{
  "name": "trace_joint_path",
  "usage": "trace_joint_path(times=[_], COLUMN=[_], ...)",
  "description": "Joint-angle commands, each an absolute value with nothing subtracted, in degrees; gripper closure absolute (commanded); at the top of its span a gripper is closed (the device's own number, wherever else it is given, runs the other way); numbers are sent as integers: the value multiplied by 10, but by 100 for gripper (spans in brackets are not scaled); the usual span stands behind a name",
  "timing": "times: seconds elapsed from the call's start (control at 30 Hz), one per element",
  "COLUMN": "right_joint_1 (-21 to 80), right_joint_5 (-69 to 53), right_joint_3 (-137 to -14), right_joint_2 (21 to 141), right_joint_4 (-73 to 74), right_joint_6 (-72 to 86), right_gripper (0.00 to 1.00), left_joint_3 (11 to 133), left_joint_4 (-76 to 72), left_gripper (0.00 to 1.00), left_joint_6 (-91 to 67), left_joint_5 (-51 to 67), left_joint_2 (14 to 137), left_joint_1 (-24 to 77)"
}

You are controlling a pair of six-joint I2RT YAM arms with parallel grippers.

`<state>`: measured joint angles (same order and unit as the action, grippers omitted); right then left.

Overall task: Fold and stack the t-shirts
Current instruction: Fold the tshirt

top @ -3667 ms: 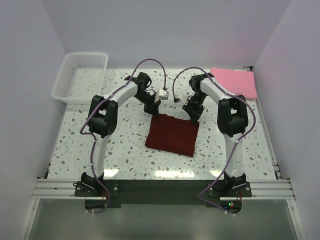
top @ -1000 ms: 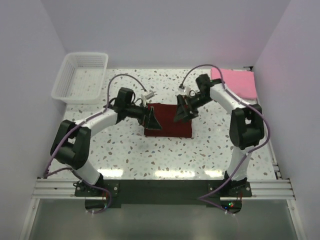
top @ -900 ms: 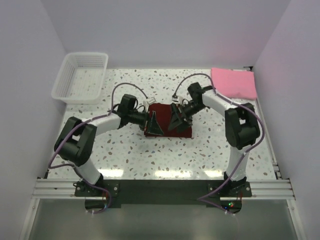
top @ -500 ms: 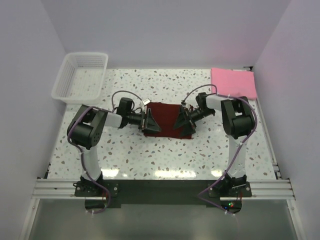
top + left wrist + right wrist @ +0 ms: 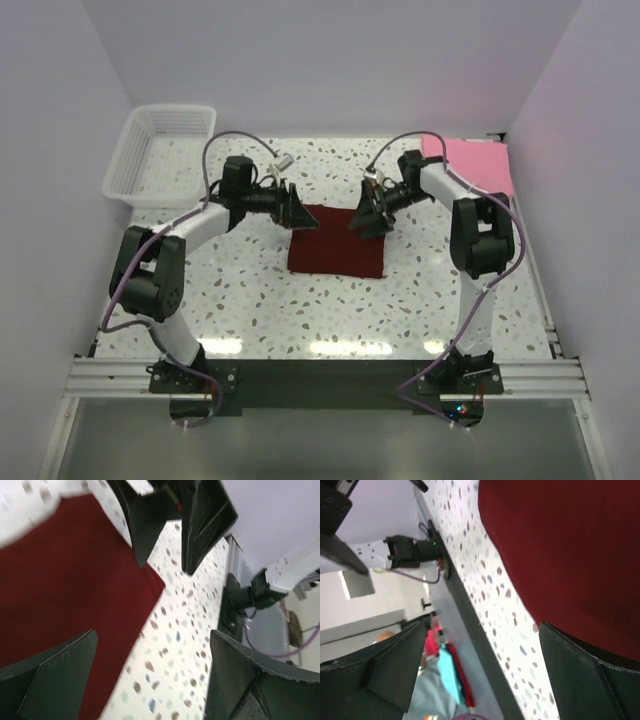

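Left gripper [image 5: 293, 210]: jaws spread wide, holding nothing, at the far left corner of the folded dark red fabric t-shirt [image 5: 337, 245]. Right gripper [image 5: 368, 216]: likewise released and empty, at the far right corner. The shirt lies flat mid-table on the speckled white table [image 5: 250, 300]. A folded pink t-shirt [image 5: 470, 165] lies at the far right.

Top camera looks down from high behind; both wrist cameras sit low and close over the shared red shirt [image 5: 337, 252]
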<state>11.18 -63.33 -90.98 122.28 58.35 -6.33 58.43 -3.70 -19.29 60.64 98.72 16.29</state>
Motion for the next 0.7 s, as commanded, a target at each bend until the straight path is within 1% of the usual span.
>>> trace_joint_path(times=[0.0, 0.07, 0.1, 0.23, 0.3, 0.4, 0.53, 0.6, 0.67], right_joint_1=[108, 107, 105, 91, 81, 76, 73, 73, 72], right_joint_5=[-617, -612, -602, -605, -603, -601, -640, -654, -659], right_joint_3=[-983, -1013, -1018, -1024, -1044, -1076, -1079, -1083, -1099], right_joint_2=[1233, 1256, 1266, 1328, 1351, 1395, 1429, 1422, 1397], right_joint_4=[540, 519, 482, 383, 365, 361, 326, 313, 315], right_joint_6=[-22, -4, 17, 95, 103, 104, 133, 148, 150], right_gripper=[1, 1, 1, 1, 1, 1, 1, 1, 1], left_joint_3=[665, 698, 703, 752, 755, 767, 772, 767, 769], left_joint_4=[-55, -91, -135, -174, -225, -250, -241, -226, -194], left_gripper=[0, 0, 0, 0, 0, 0, 0, 0, 0], left_joint_6=[-177, -226, -241, -270, -314, -350, -336, -322, -269], left_joint_5=[577, 577, 574, 564, 563, 556, 541, 543, 534], left_joint_2=[1041, 1074, 1102, 1184, 1227, 1276, 1282, 1256, 1213], left_joint_1=[163, 163, 163, 156, 142, 122, 105, 102, 101])
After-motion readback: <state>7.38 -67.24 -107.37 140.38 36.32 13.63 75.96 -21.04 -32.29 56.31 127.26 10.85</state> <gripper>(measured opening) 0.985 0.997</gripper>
